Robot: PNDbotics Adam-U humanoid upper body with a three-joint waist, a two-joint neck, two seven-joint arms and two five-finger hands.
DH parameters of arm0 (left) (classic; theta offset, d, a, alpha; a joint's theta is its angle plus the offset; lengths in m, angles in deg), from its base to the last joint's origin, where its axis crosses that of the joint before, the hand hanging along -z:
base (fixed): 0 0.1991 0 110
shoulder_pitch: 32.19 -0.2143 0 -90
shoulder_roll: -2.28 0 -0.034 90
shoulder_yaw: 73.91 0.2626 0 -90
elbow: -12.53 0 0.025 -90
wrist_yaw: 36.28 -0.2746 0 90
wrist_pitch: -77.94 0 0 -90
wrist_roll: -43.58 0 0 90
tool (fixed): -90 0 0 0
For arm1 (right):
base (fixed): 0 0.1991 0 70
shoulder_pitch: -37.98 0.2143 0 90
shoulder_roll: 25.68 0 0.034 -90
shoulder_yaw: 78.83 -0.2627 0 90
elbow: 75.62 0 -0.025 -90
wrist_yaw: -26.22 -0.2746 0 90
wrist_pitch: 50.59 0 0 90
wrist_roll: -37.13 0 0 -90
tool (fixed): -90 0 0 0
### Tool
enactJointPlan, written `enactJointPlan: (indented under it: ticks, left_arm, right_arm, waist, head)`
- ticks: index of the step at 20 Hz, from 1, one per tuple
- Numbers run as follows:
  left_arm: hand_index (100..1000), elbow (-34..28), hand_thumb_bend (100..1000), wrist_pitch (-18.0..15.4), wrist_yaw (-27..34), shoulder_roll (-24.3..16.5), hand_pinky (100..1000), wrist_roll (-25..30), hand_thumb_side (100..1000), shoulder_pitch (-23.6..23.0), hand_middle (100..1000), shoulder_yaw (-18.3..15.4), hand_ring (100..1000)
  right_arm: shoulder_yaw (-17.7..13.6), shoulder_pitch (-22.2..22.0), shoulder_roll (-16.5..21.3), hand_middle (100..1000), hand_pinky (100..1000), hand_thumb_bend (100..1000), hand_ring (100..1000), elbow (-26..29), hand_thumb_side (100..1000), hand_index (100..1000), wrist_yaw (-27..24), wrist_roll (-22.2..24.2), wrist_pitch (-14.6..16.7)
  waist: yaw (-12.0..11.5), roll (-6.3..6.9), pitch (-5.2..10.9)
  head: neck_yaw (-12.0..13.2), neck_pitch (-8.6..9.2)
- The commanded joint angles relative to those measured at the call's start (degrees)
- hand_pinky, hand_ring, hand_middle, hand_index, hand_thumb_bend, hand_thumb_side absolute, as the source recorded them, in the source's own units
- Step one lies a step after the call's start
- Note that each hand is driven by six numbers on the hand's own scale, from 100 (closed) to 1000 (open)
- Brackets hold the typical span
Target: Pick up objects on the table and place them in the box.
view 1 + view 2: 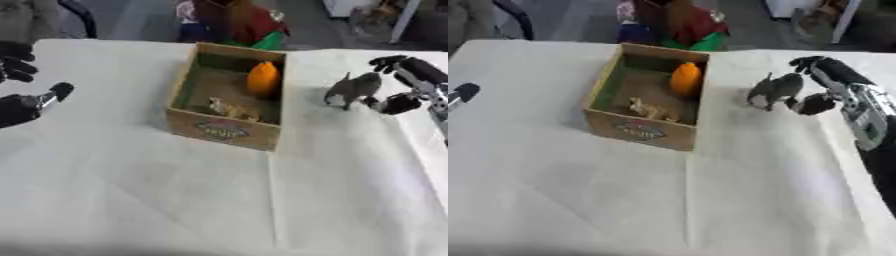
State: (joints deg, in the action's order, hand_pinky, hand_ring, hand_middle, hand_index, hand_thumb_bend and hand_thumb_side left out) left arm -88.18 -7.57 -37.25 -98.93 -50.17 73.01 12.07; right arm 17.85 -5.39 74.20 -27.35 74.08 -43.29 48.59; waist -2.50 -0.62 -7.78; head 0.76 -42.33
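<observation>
A cardboard box (224,129) with a green inside stands mid-table. It holds an orange object (263,77) and a small tan toy animal (229,108). To its right a grey toy animal (352,89) stands on the white cloth. My right hand (398,80) is right beside that toy, fingers over its back end and thumb low behind it, open. My left hand (22,106) is held up at the left edge, away from the box, fingers relaxed.
A white cloth (219,200) covers the table, with a fold line running forward from the box. Something red and green sits at the far edge behind the box.
</observation>
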Motion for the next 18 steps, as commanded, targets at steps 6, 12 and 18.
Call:
enactJointPlan:
  ticks: [6, 12, 18]
  left_arm:
    - [693, -1.18, 662, -0.33, 0.52, -0.59, 625, 0.64, 100, 0.68, 585, -0.4, 599]
    - [693, -1.14, 656, -0.46, 0.66, -0.36, 631, 0.88, 100, 0.65, 585, -0.4, 599]
    - [693, -1.13, 652, -0.56, 0.75, -0.26, 634, 0.94, 100, 0.6, 585, -0.5, 599]
  right_arm:
    - [-0.82, 1.47, 0.59, 811, 853, 338, 892, -0.46, 100, 929, 3.73, -2.81, -0.26]
    - [-0.44, 1.56, -0.11, 834, 877, 340, 911, -0.73, 100, 927, 7.73, -4.05, 0.3]
    - [-0.35, 1.5, -0.45, 784, 839, 352, 866, -1.19, 100, 897, 9.26, -2.71, 0.83]
  waist:
    - [-0.79, 0.39, 0.15]
    - [-1.03, 0.42, -0.16]
    - [-0.93, 0.39, -0.27]
  head:
    - [-0.51, 0.34]
    - [-0.63, 0.27]
    - [-0.57, 0.19]
